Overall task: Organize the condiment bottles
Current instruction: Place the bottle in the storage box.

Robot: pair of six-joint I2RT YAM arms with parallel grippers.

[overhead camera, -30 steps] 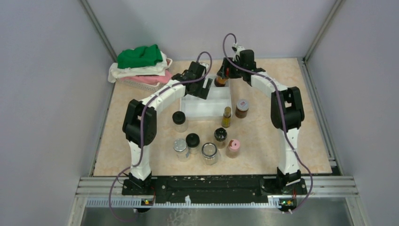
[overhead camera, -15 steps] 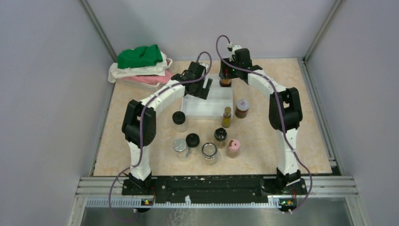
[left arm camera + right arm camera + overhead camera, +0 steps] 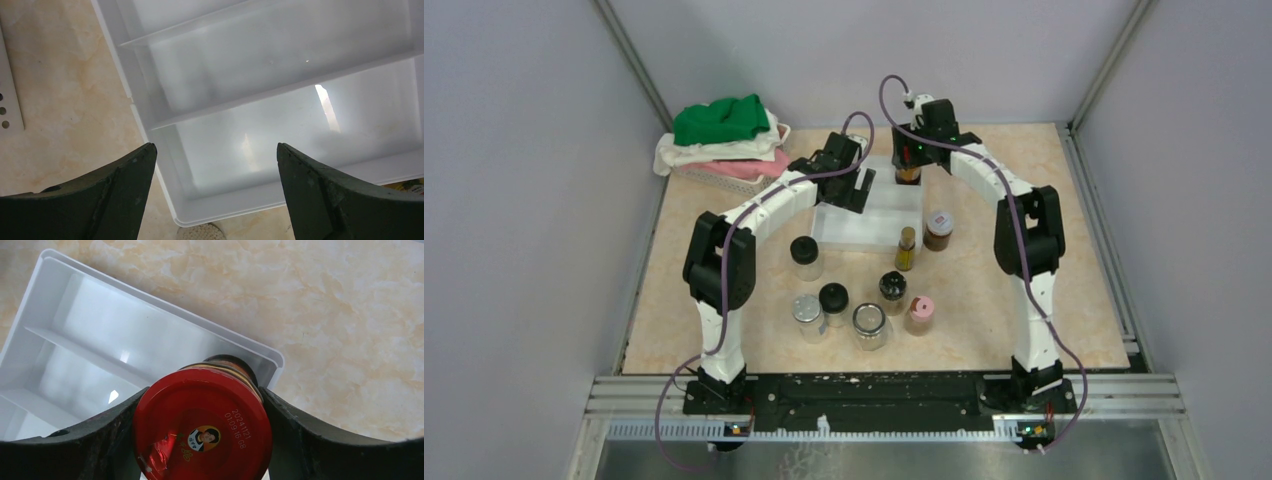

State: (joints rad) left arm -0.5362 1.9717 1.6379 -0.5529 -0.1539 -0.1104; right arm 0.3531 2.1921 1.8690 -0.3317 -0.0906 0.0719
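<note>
In the top view, your right gripper stood at the far right corner of the white tray, fingers clasped around a red-lidded jar. Your left gripper hung over the tray's left side, released and holding nothing. The other bottles stood on the table. A slim amber bottle was just at the tray's near edge, with a white-red-capped jar beside it to the right. A black-capped jar stood near the tray's near left corner. Closer to you were a second black-capped jar, a third black-capped jar, a silver-capped jar, a wide silver-lidded jar and a pink-capped jar. A basket of folded cloths sat at the far left.

In the left wrist view, the left gripper had its fingers spread wide above a corner of the white tray, with the stepped compartments showing between them.

In the right wrist view, the right gripper pressed both fingers against the red-lidded jar, which stood upright at a corner of the white tray. You could not tell whether its base touched the tray.
</note>
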